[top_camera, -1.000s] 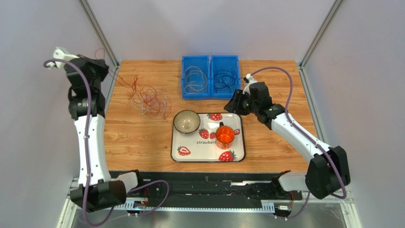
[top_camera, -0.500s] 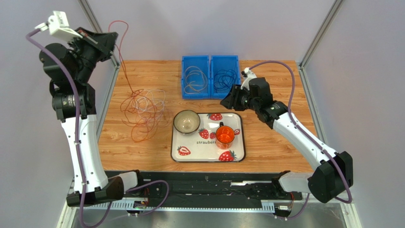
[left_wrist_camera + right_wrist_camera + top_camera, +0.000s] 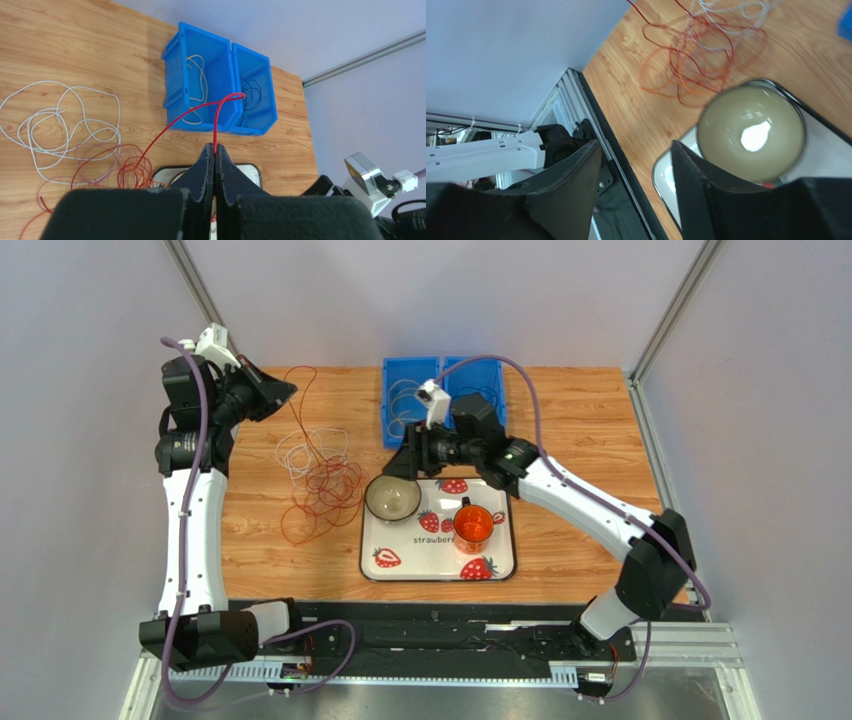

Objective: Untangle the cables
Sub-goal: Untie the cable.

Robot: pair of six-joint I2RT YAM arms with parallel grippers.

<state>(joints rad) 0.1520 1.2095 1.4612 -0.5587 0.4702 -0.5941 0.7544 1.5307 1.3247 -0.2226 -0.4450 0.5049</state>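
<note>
A loose tangle of red, orange and white cables point(image 3: 320, 485) lies on the wooden table left of the tray. My left gripper point(image 3: 288, 392) hangs above the table's back left, shut on a red cable point(image 3: 216, 120) that arcs up from its tips point(image 3: 215, 148) and drops into the tangle point(image 3: 130, 172). White loops point(image 3: 60, 130) lie beside the red ones. My right gripper point(image 3: 403, 466) hovers over the bowl's far edge, open with nothing between its fingers point(image 3: 635, 145). The tangle point(image 3: 696, 55) shows beyond it.
Two blue bins point(image 3: 441, 368) stand at the back, one holding a white cable point(image 3: 405, 405), the other a dark one point(image 3: 478, 405). A strawberry tray point(image 3: 500, 562) carries a beige bowl point(image 3: 392, 497) and an orange cup point(image 3: 473, 524).
The left arm swung down and rightward with the red cable, the tangle still lying left of the tray. The right arm moved left from the bins to over the bowl, its jaws widening.
</note>
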